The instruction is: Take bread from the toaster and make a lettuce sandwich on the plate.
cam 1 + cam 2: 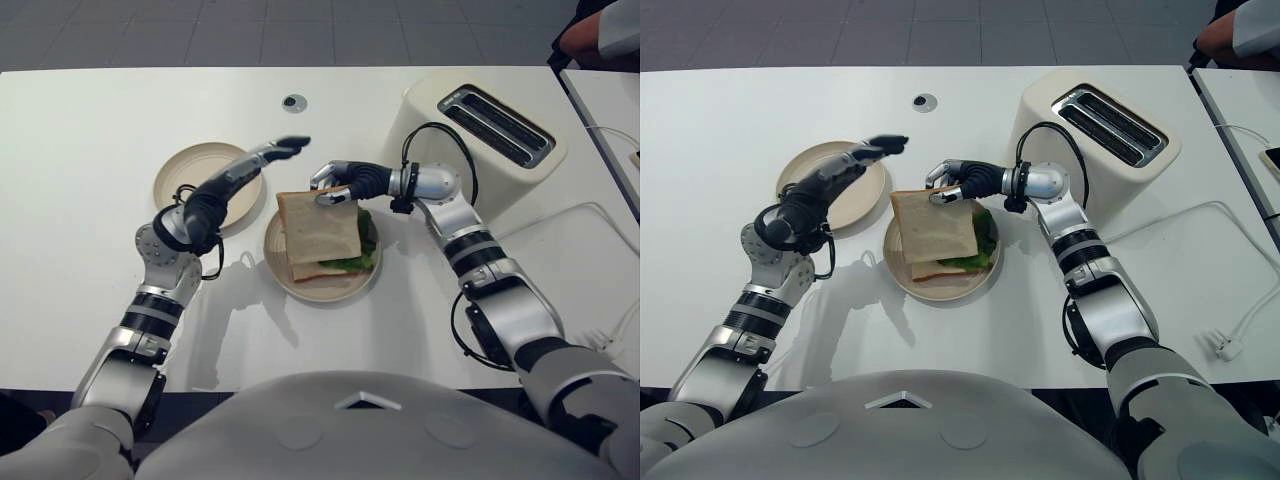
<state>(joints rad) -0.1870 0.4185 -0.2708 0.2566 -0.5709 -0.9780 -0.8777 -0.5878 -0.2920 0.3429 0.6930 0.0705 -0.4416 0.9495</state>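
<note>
Two slices of bread sit on the plate (327, 297) near the middle of the worktop (80, 140). The lower slice (315, 271) lies flat, with lettuce (362, 255) spilling out toward the right rim. The top slice (318, 228) is tipped, its near edge down on the stack and its far edge lifted.

The right hand (340, 180) has that far edge pinched between curled fingers, just past the far rim of the plate. The left hand (272, 152) holds nothing. Its fingers are stretched out flat as it hangs over the right edge of a second plate (185, 172), which stands toward the left, just beside the first. The toaster (520, 172) stands at the far right corner, close to the plate of bread, with a cable (590, 212) trailing along the right edge.

Sliced bread is light, soft and easily dented, so a hard pinch would likely crush or tear the crumb. The crust edge is the firmest place to take hold, and that is where the fingers are. Held by one edge, the slice will probably sag and swing, so it should be lowered gently and squarely. The lettuce looks limp and slippery and may slide out at the right if the slice pushes sideways. The stack is loose, and nothing steadies it from the left.
</note>
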